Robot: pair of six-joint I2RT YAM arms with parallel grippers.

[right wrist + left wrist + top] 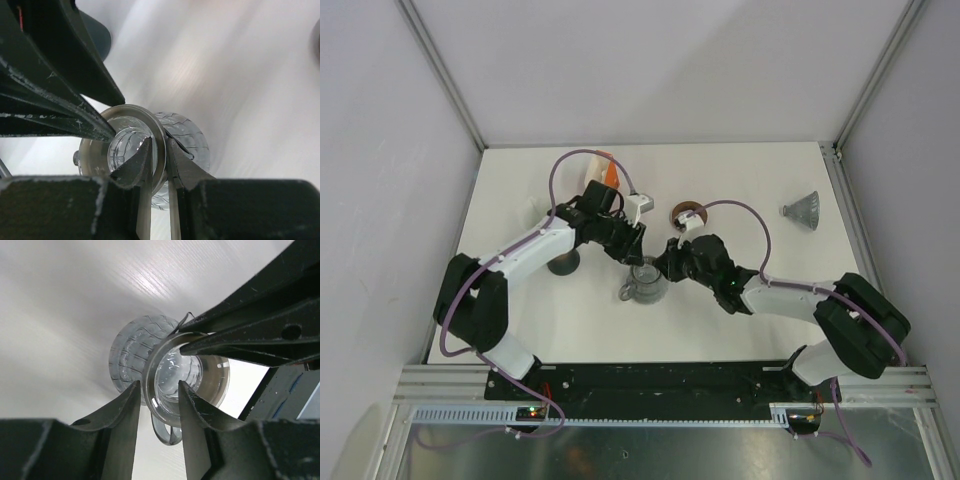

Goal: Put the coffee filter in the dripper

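The dripper [645, 285] is clear ribbed glass with a round base flange and a loop handle; it stands upright near the table's middle. My right gripper [160, 145] is shut on the top rim of the dripper [130, 145]. My left gripper [159, 390] stands open over the flange of the dripper [175, 375], with the top rim between its fingers and nothing clamped. In the top view the left gripper [638, 252] and right gripper [665, 265] meet over the dripper. The coffee filter [802, 210], a grey ribbed cone, lies apart at the far right.
A white and orange object [605, 170] sits at the back behind the left arm. A brown ring [688, 213] lies behind the right gripper. A dark round disc [563, 265] rests beside the left forearm. Walls enclose the table [570, 330] on three sides.
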